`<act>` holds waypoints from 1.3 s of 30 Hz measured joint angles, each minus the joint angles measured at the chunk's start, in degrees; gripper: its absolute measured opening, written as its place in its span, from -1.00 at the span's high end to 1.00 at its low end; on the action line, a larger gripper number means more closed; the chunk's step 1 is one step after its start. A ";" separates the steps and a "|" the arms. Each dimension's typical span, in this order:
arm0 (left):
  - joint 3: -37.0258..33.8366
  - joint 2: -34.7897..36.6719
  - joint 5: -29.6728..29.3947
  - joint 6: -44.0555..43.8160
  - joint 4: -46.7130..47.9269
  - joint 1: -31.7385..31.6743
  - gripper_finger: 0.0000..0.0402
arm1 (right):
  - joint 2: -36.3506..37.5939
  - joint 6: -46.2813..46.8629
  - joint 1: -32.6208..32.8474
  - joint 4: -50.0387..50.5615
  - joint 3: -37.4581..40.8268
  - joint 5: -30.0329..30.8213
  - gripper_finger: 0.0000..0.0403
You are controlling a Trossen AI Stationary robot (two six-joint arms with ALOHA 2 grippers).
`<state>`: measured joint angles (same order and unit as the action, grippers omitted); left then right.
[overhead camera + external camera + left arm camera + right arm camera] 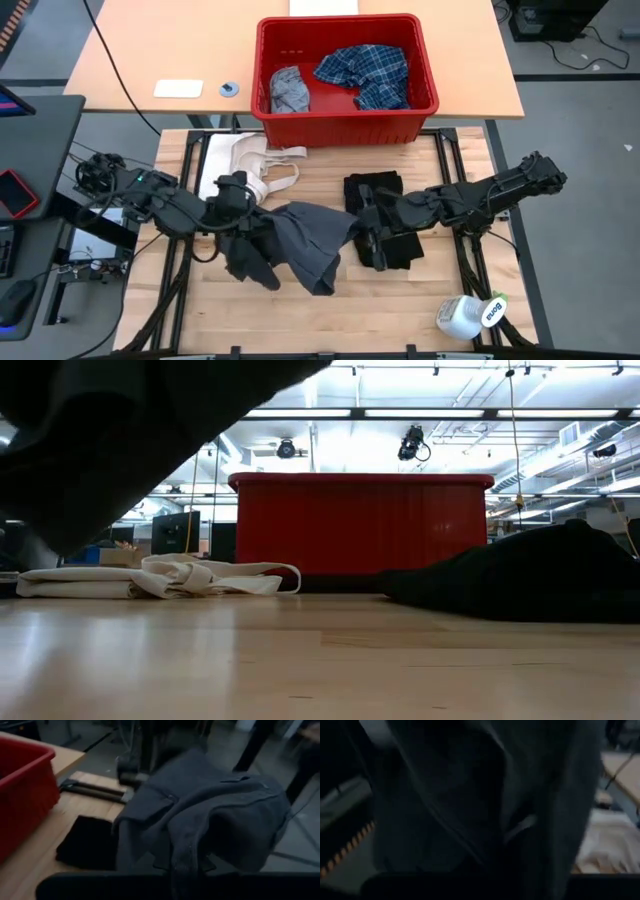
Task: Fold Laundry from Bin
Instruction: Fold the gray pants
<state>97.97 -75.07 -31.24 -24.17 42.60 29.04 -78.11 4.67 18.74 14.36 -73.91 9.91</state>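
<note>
Between the two pincers, over the wooden table [300, 320], hangs the dark grey garment [305, 240]. Left pincer [250, 215] is clamped on one edge of it; right pincer [362, 228] is closed on the opposite edge. Black garment [385, 215] lies folded directly under the right pincer. Beyond both pincers sits the red bin [345, 115], holding the plaid shirt [365, 72] and light grey garment [288, 90]. Cream cloth [245, 165] lies just beyond the left pincer.

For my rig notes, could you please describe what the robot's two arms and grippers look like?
Both arms are dark, nearly black, built of chunky jointed segments. The left arm carries loose black cables looping near its base; the right arm looks slimmer and angular. The left gripper and right gripper are equally dark, with no visible markings.
</note>
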 joint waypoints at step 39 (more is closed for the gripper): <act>0.02 -3.04 -9.81 -9.59 -13.54 -8.63 0.88 | 5.11 0.20 4.51 3.78 0.00 11.08 -0.82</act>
<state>98.00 -78.11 -41.04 -33.76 29.06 20.40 -72.99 4.87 23.25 18.14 -73.91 21.00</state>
